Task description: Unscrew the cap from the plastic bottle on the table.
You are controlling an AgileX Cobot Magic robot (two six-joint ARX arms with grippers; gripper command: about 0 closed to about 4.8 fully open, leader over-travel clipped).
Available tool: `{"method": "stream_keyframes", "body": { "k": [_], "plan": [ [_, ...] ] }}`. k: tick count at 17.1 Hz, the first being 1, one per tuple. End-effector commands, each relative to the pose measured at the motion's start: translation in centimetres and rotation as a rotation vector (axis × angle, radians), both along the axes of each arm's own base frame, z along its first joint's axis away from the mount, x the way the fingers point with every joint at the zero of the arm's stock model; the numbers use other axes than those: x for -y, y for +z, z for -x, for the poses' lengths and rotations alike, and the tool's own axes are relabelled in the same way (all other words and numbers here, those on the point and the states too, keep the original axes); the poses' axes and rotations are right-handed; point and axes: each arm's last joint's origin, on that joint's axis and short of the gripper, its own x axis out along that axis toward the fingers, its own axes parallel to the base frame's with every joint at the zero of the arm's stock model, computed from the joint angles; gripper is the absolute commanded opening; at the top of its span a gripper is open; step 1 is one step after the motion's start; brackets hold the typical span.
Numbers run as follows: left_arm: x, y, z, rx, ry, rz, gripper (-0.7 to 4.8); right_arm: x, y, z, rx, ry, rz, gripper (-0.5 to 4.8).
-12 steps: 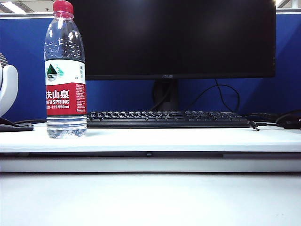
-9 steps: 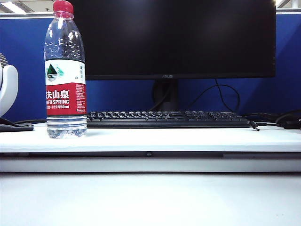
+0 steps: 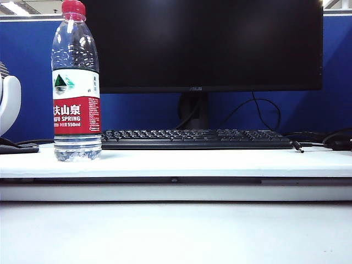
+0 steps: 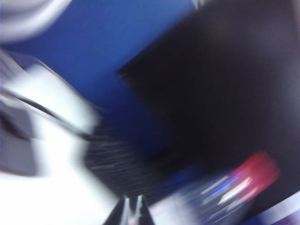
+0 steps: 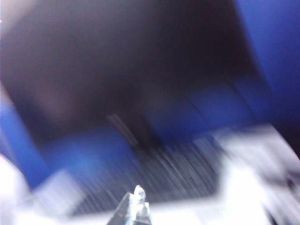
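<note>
White and flat, the table (image 3: 220,163) carried the tall clear plastic bottle (image 3: 76,88) upright at far left, red-and-white label facing forward, small red ribbed cap (image 3: 73,10) on. Both wrist views were blurred; the left gripper (image 4: 132,212) and right gripper (image 5: 136,206) had tips pressed together, empty.

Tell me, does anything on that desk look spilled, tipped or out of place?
Nothing stands out. The plastic bottle stands upright on the table, its cap on, beside the keyboard. The left gripper and right gripper are shut, holding nothing.
</note>
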Motion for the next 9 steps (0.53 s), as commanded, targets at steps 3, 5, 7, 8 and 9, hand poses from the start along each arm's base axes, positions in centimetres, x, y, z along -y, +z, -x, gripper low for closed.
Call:
{"method": "stream_keyframes", "body": {
  "k": [3,5,7,8,9],
  "plan": [
    [0.2,6.7,2.7,0.448,-0.019,-0.044,0.27,0.0,7.2,3.3,0.323,0.054,-0.084,-0.01],
    [0.7,9.9,2.5,0.430,-0.051,-0.458,0.29,-0.1,11.6,4.7,0.398,0.107,-0.046,0.00],
    [1.0,11.4,0.6,0.452,-0.082,-0.769,1.27,-0.5,16.0,5.1,0.361,0.225,0.040,0.01],
    [0.9,11.3,-1.0,0.419,-0.068,-0.866,1.89,-0.7,18.5,5.0,0.311,0.274,0.083,0.04],
    [0.9,10.9,-2.0,0.378,-0.078,-0.879,2.06,-0.8,19.9,4.9,0.278,0.303,0.110,0.12]
  ]
}}
